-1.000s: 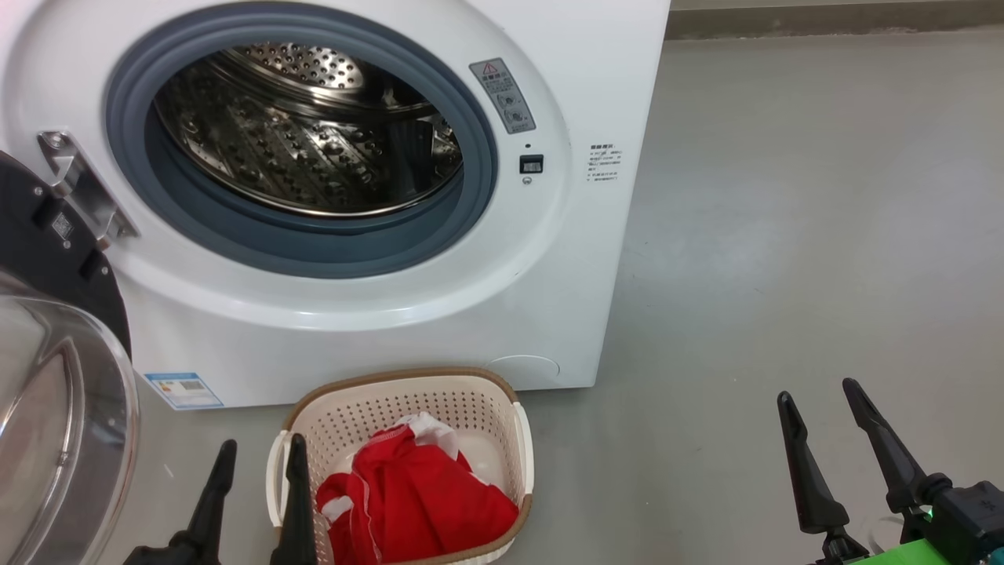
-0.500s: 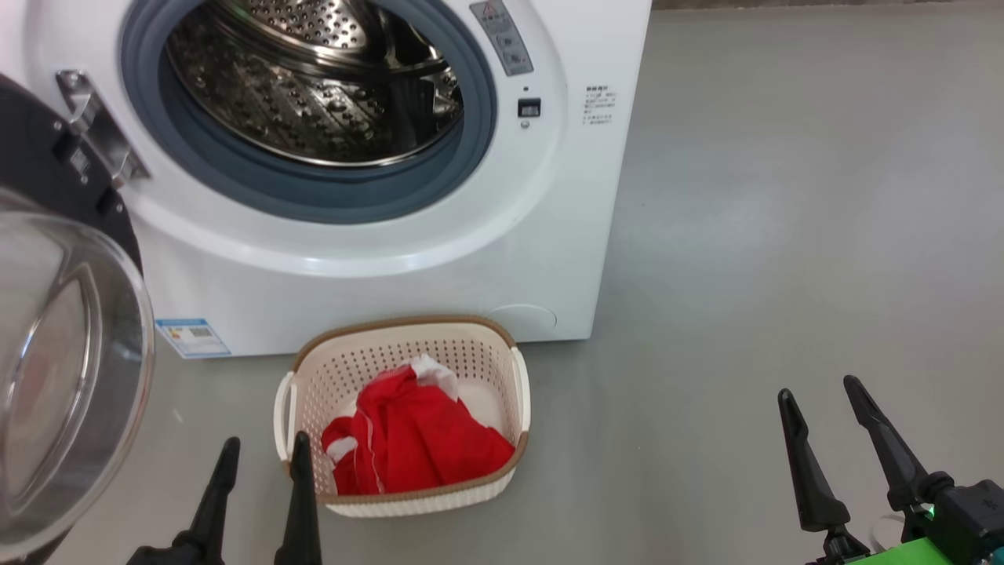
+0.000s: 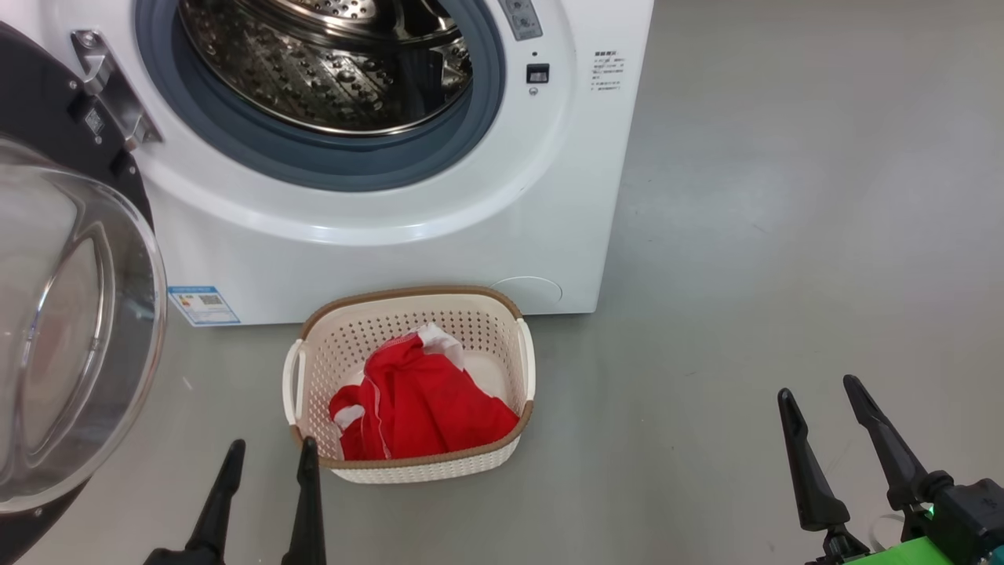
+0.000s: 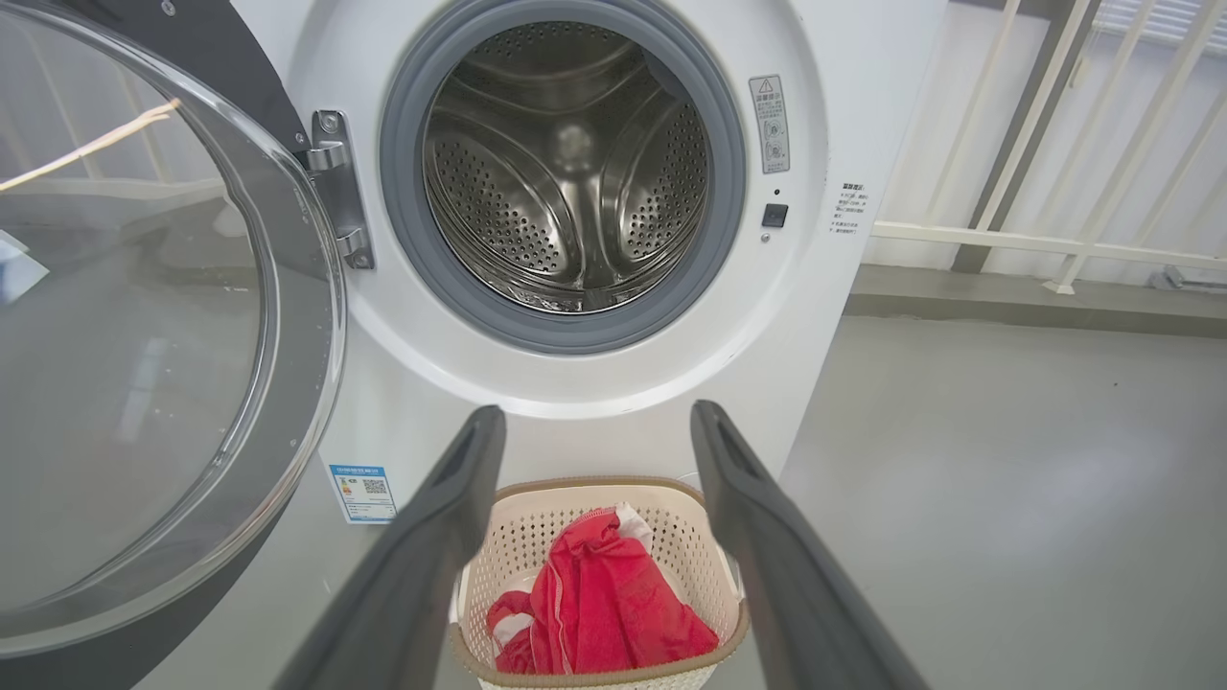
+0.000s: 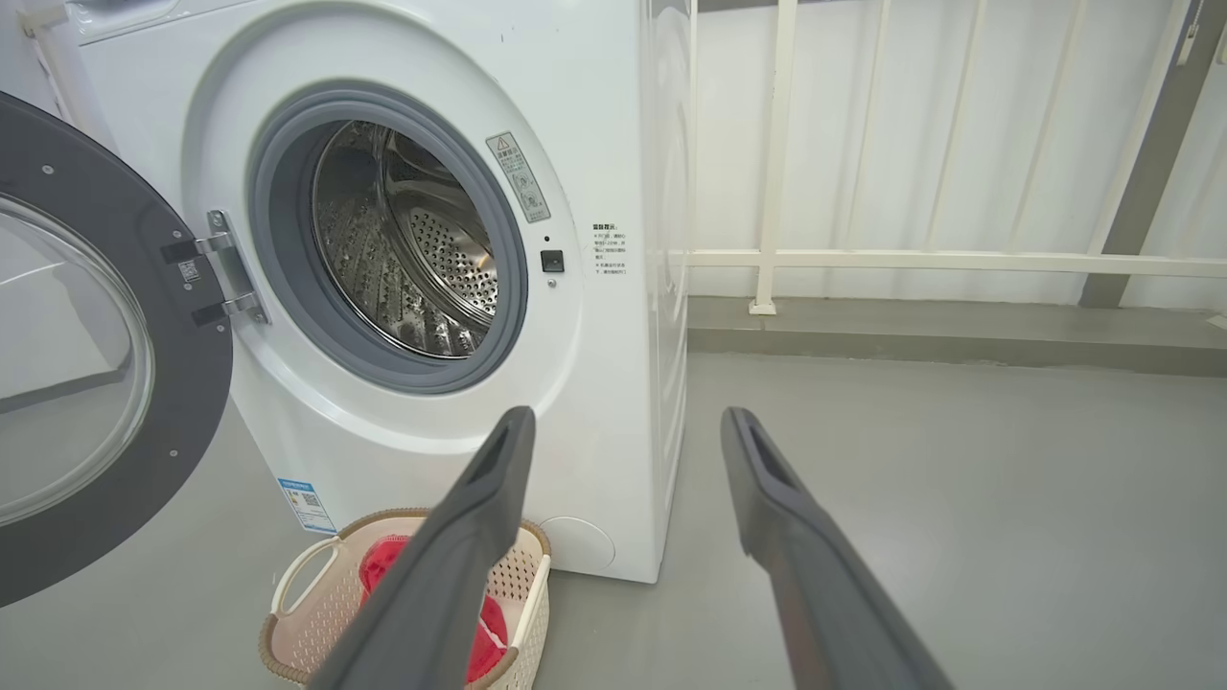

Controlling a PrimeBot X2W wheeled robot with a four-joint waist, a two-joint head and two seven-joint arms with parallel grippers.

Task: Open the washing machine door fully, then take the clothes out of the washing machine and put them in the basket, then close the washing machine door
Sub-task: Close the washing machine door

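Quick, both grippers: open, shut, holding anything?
Left gripper: open, holding nothing, near the basket.
Right gripper: open, holding nothing.

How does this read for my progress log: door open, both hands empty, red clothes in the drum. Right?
No. The red clothes lie in the basket, not the drum, as the left wrist view shows. The door is open, the left hand and right hand empty.

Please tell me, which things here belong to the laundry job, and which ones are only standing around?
Job:
- door, open
- washer, drum looks empty
- clothes, in the basket
- basket

Only standing around:
- railing
- blue label
- warning sticker
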